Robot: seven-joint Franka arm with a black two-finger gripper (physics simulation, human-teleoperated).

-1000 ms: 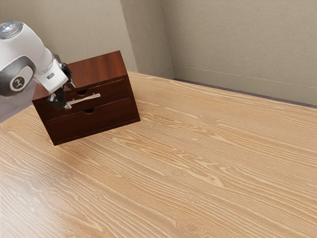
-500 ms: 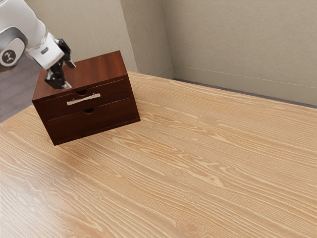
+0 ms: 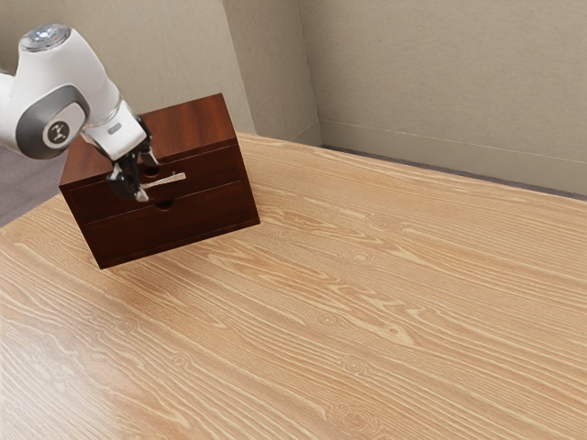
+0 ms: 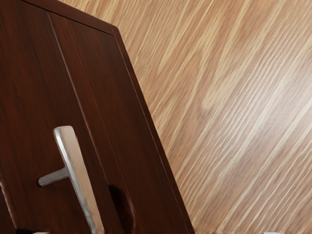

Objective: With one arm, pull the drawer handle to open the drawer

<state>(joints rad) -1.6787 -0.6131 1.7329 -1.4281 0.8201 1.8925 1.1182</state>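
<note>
A dark wooden cabinet (image 3: pixel 183 124) with two drawers stands at the far left of the table. The top drawer (image 3: pixel 209 169) carries a silver bar handle (image 3: pixel 167 181) and sits flush with the cabinet front, as does the lower drawer (image 3: pixel 188 218). My gripper (image 3: pixel 133 186) hangs in front of the top drawer at the handle's end toward the exterior view's left, open, and its black fingers cover that end. In the wrist view the handle (image 4: pixel 73 165) runs close under my hand, standing off the drawer front (image 4: pixel 29 122) on a short post.
The light wooden table (image 3: pixel 367 293) stretches wide toward the exterior view's right and front. Beige walls (image 3: pixel 440 64) rise behind the table, and its left edge lies just beyond the cabinet.
My hand rose from the handle to above the cabinet's top, then came back down in front of the top drawer at the handle. The drawer front has not moved.
</note>
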